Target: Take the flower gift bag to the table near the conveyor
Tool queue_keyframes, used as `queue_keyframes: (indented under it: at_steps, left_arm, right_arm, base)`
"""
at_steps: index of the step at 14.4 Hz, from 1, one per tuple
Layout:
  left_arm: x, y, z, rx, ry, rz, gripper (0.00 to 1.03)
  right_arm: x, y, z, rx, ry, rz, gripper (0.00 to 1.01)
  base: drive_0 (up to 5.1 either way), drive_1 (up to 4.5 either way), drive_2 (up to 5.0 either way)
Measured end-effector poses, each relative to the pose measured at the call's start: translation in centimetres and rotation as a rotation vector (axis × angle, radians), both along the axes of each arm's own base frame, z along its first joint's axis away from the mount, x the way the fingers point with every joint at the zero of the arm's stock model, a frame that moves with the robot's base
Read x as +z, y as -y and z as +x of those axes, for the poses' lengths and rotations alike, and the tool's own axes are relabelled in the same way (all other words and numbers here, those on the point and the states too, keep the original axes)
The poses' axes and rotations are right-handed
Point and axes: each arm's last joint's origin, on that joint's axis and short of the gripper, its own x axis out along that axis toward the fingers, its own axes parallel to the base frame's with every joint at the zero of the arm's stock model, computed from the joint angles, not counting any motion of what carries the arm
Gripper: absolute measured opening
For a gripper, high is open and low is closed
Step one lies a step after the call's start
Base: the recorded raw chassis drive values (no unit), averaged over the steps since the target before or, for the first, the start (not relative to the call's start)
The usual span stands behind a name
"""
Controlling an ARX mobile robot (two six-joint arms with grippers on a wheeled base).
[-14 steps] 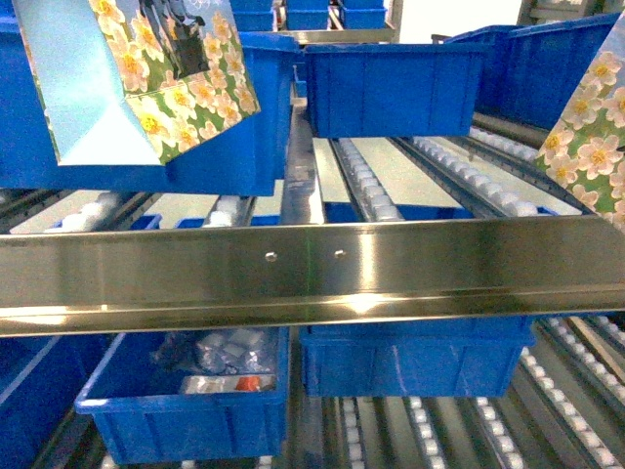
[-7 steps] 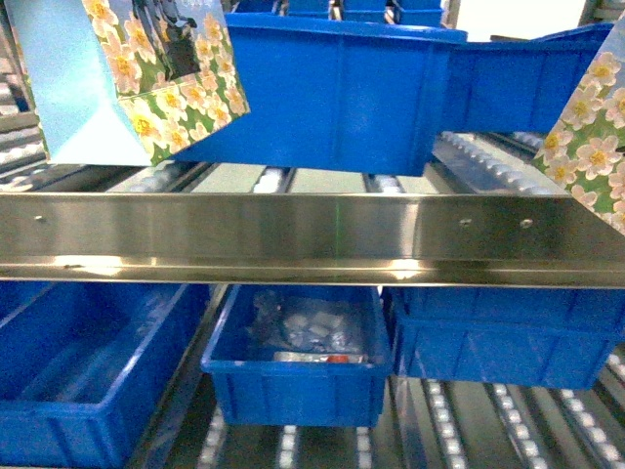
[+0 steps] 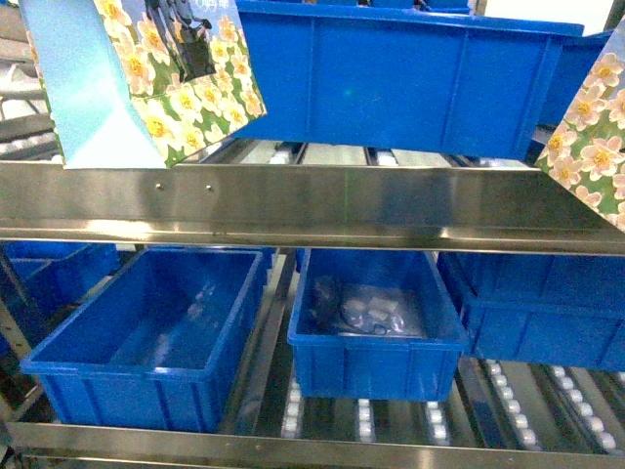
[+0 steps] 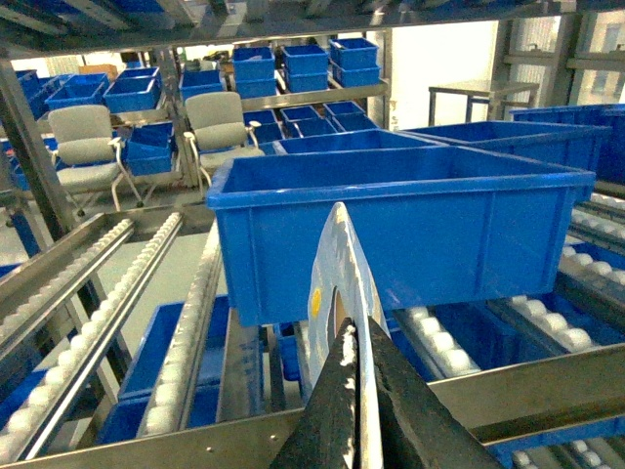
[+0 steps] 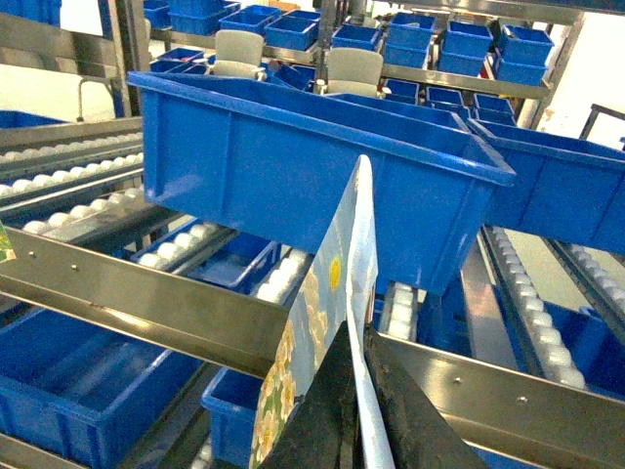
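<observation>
Conveyor (image 3: 312, 205) racking now higher and shifted in head view versus a second ago, open blue bins (image 3: 166, 332) newly exposed below the steel rail; base evidently turning, table not in view yet.

Flower gift bag (image 3: 146, 78) upper left, carried clear of the rollers, same spot as before. Left gripper (image 4: 356, 391) clamped narrow on its edge; right gripper (image 5: 356, 391) pinching a second floral bag (image 5: 327, 322).

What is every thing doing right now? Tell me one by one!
Left flower bag: hanging in the air, pinched by the left pincer.
Right flower bag: hanging, pinched by the right pincer.
Lower left bin: looks empty.
Lower middle bin: holds small packets.
Upper bin: resting on the rollers.
</observation>
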Motion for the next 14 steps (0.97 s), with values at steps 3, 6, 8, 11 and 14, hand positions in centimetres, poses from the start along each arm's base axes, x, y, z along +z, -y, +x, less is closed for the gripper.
queue_keyframes:
  at_steps: [3, 6, 8, 11, 14]
  left_arm:
    - [0.0, 0.0, 0.01, 0.0, 0.0, 0.0, 0.02]
    - [0.02, 0.01, 0.0, -0.002, 0.003, -0.001, 0.02]
    - [0.01, 0.0, 0.01, -0.002, 0.002, 0.0, 0.02]
    - [-0.02, 0.0, 0.01, -0.002, -0.001, 0.001, 0.02]
    - [0.01, 0.0, 0.01, -0.001, 0.001, 0.0, 0.02]
  right_arm:
    - [-0.02, 0.01, -0.01, -0.004, -0.002, 0.0, 0.02]
    - [0.02, 0.01, -0.01, -0.003, 0.003, 0.0, 0.02]
    - [0.0, 0.01, -0.01, -0.003, 0.001, 0.0, 0.02]
    - [-0.06, 0.01, 0.0, -0.004, -0.004, -0.001, 0.02]
    - [-0.01, 0.01, -0.01, -0.003, 0.0, 0.0, 0.02]
  base:
    - [-3.3, 1.78, 5.3]
    - [-3.3, 1.78, 5.3]
    - [-3.3, 1.78, 5.3]
    - [-3.3, 1.78, 5.3]
    - [-3.3, 1.78, 5.3]
